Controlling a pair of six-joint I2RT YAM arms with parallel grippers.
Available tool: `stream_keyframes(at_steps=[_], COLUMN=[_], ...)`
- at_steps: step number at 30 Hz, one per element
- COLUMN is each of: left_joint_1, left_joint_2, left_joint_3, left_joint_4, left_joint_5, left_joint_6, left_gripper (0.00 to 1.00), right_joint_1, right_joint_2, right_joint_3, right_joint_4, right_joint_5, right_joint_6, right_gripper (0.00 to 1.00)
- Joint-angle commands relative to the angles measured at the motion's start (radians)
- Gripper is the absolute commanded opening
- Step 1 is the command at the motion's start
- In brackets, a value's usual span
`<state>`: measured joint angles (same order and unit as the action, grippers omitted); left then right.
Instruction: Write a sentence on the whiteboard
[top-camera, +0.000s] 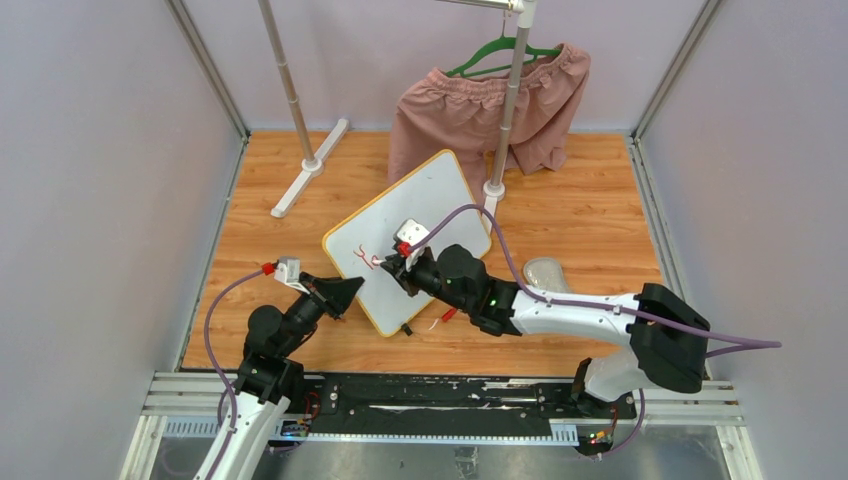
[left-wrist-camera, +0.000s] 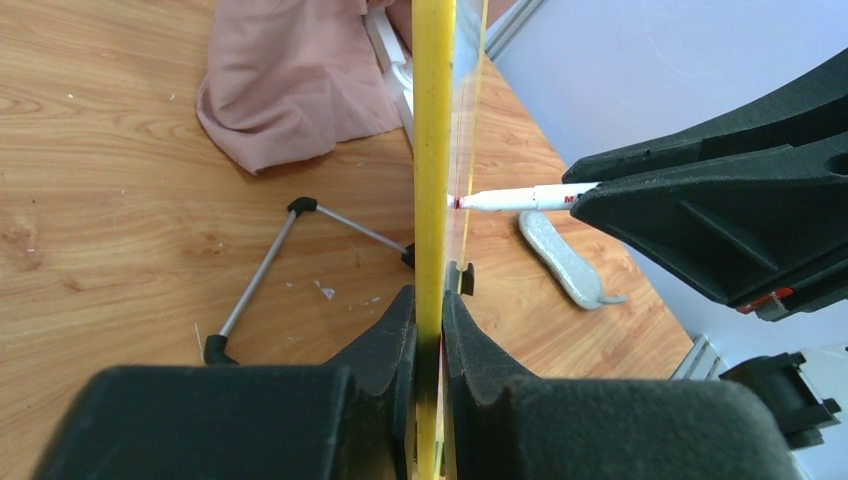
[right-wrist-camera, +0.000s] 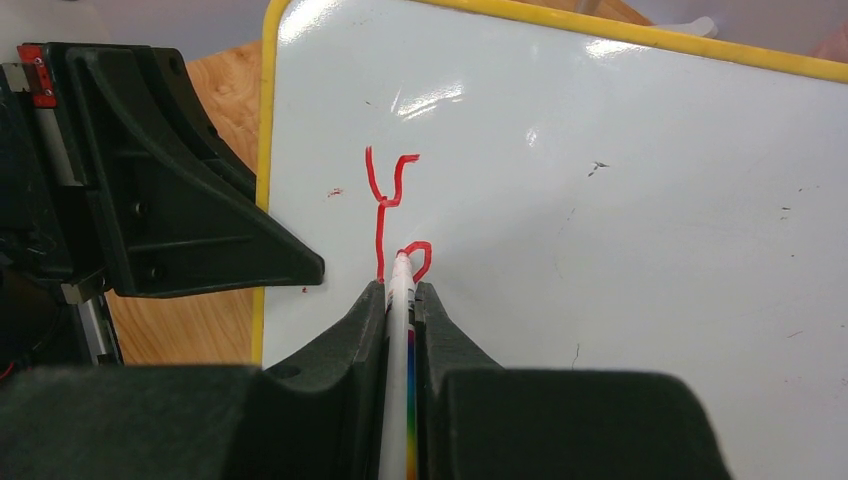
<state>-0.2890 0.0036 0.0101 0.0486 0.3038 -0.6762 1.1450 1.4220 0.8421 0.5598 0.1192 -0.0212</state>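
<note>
The whiteboard (top-camera: 440, 205) stands tilted on the wooden table, white with a yellow frame (left-wrist-camera: 432, 150). My left gripper (top-camera: 345, 292) (left-wrist-camera: 430, 305) is shut on its lower left edge, one finger on each face. My right gripper (top-camera: 395, 262) (right-wrist-camera: 400, 290) is shut on a white marker (right-wrist-camera: 401, 330) (left-wrist-camera: 520, 198), whose red tip touches the white surface (right-wrist-camera: 620, 260). Of the sentence (right-wrist-camera: 390, 195) (top-camera: 368, 258), a red "Y" and a partly drawn loop beside it show, near the board's left end. The left gripper's fingers (right-wrist-camera: 200, 210) sit just left of the writing.
Pink shorts (top-camera: 480, 110) hang on a green hanger from a rack whose poles (top-camera: 505, 120) stand right behind the board. A grey flat object (top-camera: 545, 272) (left-wrist-camera: 565, 255) lies right of the board. The board's wire stand (left-wrist-camera: 265, 275) rests behind it. A small red piece (top-camera: 447, 315) lies under my right arm.
</note>
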Motion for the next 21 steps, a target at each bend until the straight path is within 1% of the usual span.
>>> stream_keyframes(at_steps=[1, 4, 8, 21], left_joint_1=[0.006, 0.007, 0.006, 0.006], left_joint_2=[-0.067, -0.067, -0.067, -0.067], left_joint_3=[-0.042, -0.042, -0.042, -0.044], left_joint_4=[-0.099, -0.099, -0.099, -0.096], left_joint_5=[-0.009, -0.007, -0.006, -0.002], left_joint_6=[0.065, 0.065, 0.066, 0.066], left_gripper=[0.0, 0.0, 0.0, 0.0], right_joint_1=[0.007, 0.003, -0.025, -0.048], right_joint_2=[-0.046, -0.091, -0.118, -0.06], right_joint_3=[-0.015, -0.013, 0.0, 0.009], right_joint_4=[0.002, 0.007, -0.013, -0.014], right_joint_5=[0.032, 0.06, 0.05, 0.009], right_joint_6=[0.004, -0.016, -0.022, -0.014], right_gripper=[0.0, 0.0, 0.0, 0.0])
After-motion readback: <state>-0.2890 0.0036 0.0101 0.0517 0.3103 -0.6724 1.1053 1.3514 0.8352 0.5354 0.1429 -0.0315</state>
